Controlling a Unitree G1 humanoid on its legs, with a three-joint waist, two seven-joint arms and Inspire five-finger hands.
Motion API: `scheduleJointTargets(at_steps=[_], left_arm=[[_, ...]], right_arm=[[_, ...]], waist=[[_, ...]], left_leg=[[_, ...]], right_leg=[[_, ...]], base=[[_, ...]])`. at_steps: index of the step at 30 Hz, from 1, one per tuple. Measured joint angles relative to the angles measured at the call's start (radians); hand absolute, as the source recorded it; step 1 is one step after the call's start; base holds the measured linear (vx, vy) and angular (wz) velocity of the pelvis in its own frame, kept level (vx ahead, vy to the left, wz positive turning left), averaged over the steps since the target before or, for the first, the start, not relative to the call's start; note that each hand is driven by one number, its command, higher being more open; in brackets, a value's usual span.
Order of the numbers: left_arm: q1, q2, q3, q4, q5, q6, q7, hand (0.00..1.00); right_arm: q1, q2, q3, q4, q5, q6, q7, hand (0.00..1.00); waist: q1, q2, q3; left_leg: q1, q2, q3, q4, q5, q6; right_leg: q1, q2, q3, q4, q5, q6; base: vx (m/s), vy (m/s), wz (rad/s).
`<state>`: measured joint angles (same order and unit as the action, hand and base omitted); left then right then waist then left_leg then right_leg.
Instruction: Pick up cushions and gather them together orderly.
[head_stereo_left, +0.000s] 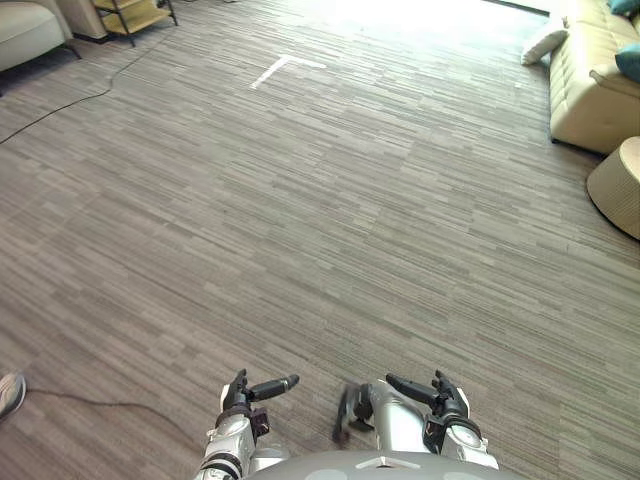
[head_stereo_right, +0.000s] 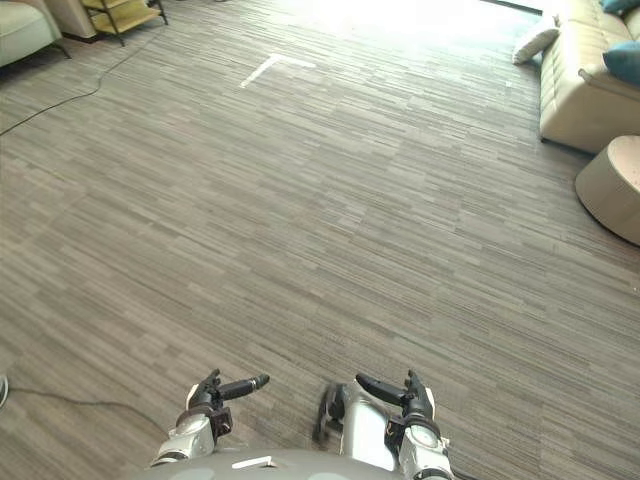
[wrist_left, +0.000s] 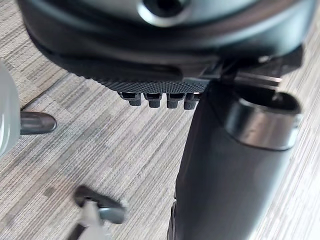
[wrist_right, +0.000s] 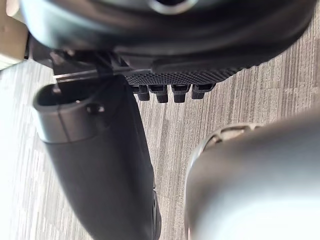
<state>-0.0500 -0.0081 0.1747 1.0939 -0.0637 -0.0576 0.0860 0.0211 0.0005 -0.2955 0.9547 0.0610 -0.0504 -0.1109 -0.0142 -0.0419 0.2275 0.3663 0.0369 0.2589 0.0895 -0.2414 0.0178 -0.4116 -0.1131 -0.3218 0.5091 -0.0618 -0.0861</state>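
Observation:
A white cushion (head_stereo_left: 545, 42) leans on the far end of a beige sofa (head_stereo_left: 590, 100) at the far right. A teal cushion (head_stereo_left: 628, 62) lies on the sofa seat, and another teal one (head_stereo_left: 625, 6) shows at the top right corner. Both hands hang low at the bottom edge, far from the cushions. My left hand (head_stereo_left: 240, 395) holds nothing; its fingers (wrist_left: 155, 99) are relaxed over the carpet floor, with the thumb (wrist_left: 230, 175) beside them. My right hand (head_stereo_left: 425, 395) is likewise relaxed and holds nothing, its thumb (wrist_right: 100, 175) in the foreground.
A round beige pouffe (head_stereo_left: 618, 185) stands in front of the sofa at the right. A pale armchair (head_stereo_left: 25, 30) and a wooden shelf (head_stereo_left: 135, 15) are at the far left. White tape (head_stereo_left: 285, 68) marks the floor. A person's shoe (head_stereo_left: 10, 392) shows at the left edge.

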Motion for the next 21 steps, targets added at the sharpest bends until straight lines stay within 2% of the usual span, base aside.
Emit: scheduleJointTargets(at_steps=[1, 2, 3, 4, 5, 6, 7, 8, 9, 11, 13, 14, 17, 18, 19, 20, 21], left_arm=[[-0.001, -0.002, 0.0, 0.0, 0.006, 0.001, -0.003, 1.0], [0.003, -0.006, 0.002, -0.001, 0.029, 0.001, -0.004, 1.0], [0.004, -0.008, 0.014, -0.009, 0.036, 0.002, -0.005, 1.0], [0.005, -0.012, 0.025, -0.016, 0.037, 0.001, -0.006, 1.0], [0.01, -0.018, 0.044, -0.033, 0.037, 0.001, -0.007, 1.0], [0.018, -0.018, 0.054, -0.064, 0.037, 0.0, -0.006, 1.0], [0.028, -0.017, 0.071, -0.095, 0.037, 0.0, -0.006, 1.0], [0.029, -0.017, 0.077, -0.109, 0.036, -0.006, -0.005, 1.0], [0.036, -0.017, 0.077, -0.135, 0.033, -0.022, -0.004, 1.0], [0.041, -0.022, 0.084, -0.159, 0.033, -0.037, -0.005, 1.0], [0.038, -0.037, 0.087, -0.171, 0.028, -0.045, -0.004, 1.0], [0.035, -0.038, 0.088, -0.173, 0.028, -0.051, -0.004, 1.0], [0.033, -0.039, 0.087, -0.18, 0.024, -0.055, -0.003, 1.0], [0.033, -0.038, 0.087, -0.18, 0.024, -0.055, -0.003, 1.0], [0.033, -0.039, 0.085, -0.178, 0.022, -0.053, -0.003, 1.0], [0.033, -0.033, 0.085, -0.174, 0.016, -0.044, -0.002, 1.0], [0.034, -0.029, 0.085, -0.164, 0.015, -0.041, -0.002, 1.0]], right_arm=[[-0.002, -0.001, -0.007, 0.0, 0.0, -0.002, 0.0, 1.0], [-0.002, 0.001, -0.018, -0.006, 0.0, 0.005, 0.0, 1.0], [0.0, 0.0, -0.015, -0.008, -0.003, 0.008, 0.0, 1.0], [0.001, -0.001, -0.008, -0.009, -0.003, 0.009, 0.0, 1.0], [0.001, -0.004, 0.005, -0.009, -0.005, 0.014, -0.001, 1.0], [-0.001, -0.011, 0.028, -0.002, -0.021, 0.021, 0.001, 1.0], [-0.002, -0.012, 0.053, 0.003, -0.021, 0.028, -0.003, 1.0], [0.001, -0.011, 0.068, 0.003, -0.021, 0.028, -0.003, 1.0], [0.009, -0.013, 0.091, 0.004, -0.021, 0.029, -0.004, 1.0], [0.016, -0.012, 0.094, 0.006, -0.021, 0.036, -0.005, 1.0], [0.016, -0.013, 0.119, 0.006, -0.021, 0.039, -0.01, 1.0], [0.013, -0.014, 0.136, 0.006, -0.021, 0.039, -0.01, 1.0], [0.014, -0.013, 0.161, 0.007, -0.021, 0.039, -0.015, 1.0], [0.014, -0.01, 0.161, 0.007, -0.021, 0.039, -0.019, 1.0], [0.018, -0.007, 0.16, 0.007, -0.021, 0.039, -0.021, 1.0], [0.035, 0.008, 0.159, 0.012, -0.022, 0.039, -0.022, 1.0], [0.047, 0.009, 0.158, 0.011, -0.022, 0.038, -0.022, 1.0]], waist=[[-0.001, 0.004, 0.001], [-0.006, 0.019, -0.005], [-0.015, 0.039, -0.003], [-0.014, 0.051, -0.002], [-0.012, 0.067, -0.002], [-0.009, 0.073, 0.004], [-0.003, 0.064, 0.009], [0.004, 0.056, 0.013], [0.017, 0.043, 0.014], [0.029, 0.04, 0.013], [0.045, 0.039, 0.012], [0.054, 0.039, 0.012], [0.063, 0.04, 0.01], [0.065, 0.044, 0.007], [0.066, 0.044, 0.002], [0.076, 0.024, -0.027], [0.077, 0.016, -0.044]], left_leg=[[-0.002, 0.008, -0.002, 0.038, 0.003, -0.006], [-0.048, 0.055, -0.024, 0.212, 0.008, -0.074], [-0.155, 0.112, -0.089, 0.482, 0.047, -0.173], [-0.209, 0.132, -0.125, 0.618, 0.082, -0.234], [-0.282, 0.159, -0.151, 0.789, 0.103, -0.278], [-0.383, 0.19, -0.151, 0.996, 0.099, -0.27], [-0.449, 0.195, -0.13, 1.058, 0.087, -0.249], [-0.488, 0.196, -0.109, 1.052, 0.074, -0.224], [-0.543, 0.199, -0.072, 0.995, 0.048, -0.176], [-0.601, 0.194, -0.027, 0.804, 0.012, -0.112], [-0.638, 0.166, -0.028, 0.492, 0.015, -0.111], [-0.658, 0.159, -0.031, 0.389, 0.029, -0.113], [-0.689, 0.144, -0.035, 0.243, 0.087, -0.114], [-0.697, 0.136, -0.018, 0.219, 0.115, -0.096], [-0.699, 0.126, -0.006, 0.214, 0.141, -0.058], [-0.695, 0.104, -0.017, 0.243, 0.234, 0.019], [-0.693, 0.098, -0.014, 0.254, 0.27, 0.042]], right_leg=[[-0.001, -0.001, -0.001, 0.039, -0.038, -0.017], [0.032, 0.017, -0.009, 0.066, -0.101, -0.035], [0.09, 0.054, -0.02, 0.04, -0.126, -0.037], [0.117, 0.079, -0.02, 0.019, -0.131, -0.041], [0.159, 0.115, -0.018, -0.015, -0.134, -0.043], [0.239, 0.161, 0.006, -0.072, -0.138, -0.049], [0.314, 0.185, 0.037, -0.124, -0.14, -0.052], [0.359, 0.197, 0.062, -0.161, -0.14, -0.052], [0.414, 0.209, 0.1, -0.207, -0.14, -0.052], [0.499, 0.219, 0.155, -0.275, -0.134, -0.054], [0.585, 0.228, 0.236, -0.343, -0.134, -0.053], [0.612, 0.234, 0.271, -0.37, -0.134, -0.053], [0.682, 0.239, 0.342, -0.422, -0.151, -0.035], [0.712, 0.239, 0.371, -0.427, -0.174, -0.027], [0.738, 0.236, 0.391, -0.427, -0.196, -0.017], [0.757, 0.212, 0.421, -0.409, -0.225, 0.004], [0.749, 0.201, 0.421, -0.38, -0.237, 0.024]], base=[[0.52, -0.236, 0.01], [0.5, -0.248, 0.02], [0.58, -0.291, -0.05], [0.36, -0.182, -0.18], [0.45, -0.214, -0.52], [0.45, -0.187, -0.78], [0.45, -0.161, -0.88], [0.44, -0.109, -0.92], [0.52, -0.065, -0.88], [0.51, -0.02, -0.9], [0.49, 0.072, -0.98], [0.49, 0.102, -0.79], [0.5, 0.128, -0.75], [0.58, 0.185, -0.66], [0.71, 0.237, -0.87], [0.61, 0.204, -0.68], [0.63, 0.198, -0.63]])
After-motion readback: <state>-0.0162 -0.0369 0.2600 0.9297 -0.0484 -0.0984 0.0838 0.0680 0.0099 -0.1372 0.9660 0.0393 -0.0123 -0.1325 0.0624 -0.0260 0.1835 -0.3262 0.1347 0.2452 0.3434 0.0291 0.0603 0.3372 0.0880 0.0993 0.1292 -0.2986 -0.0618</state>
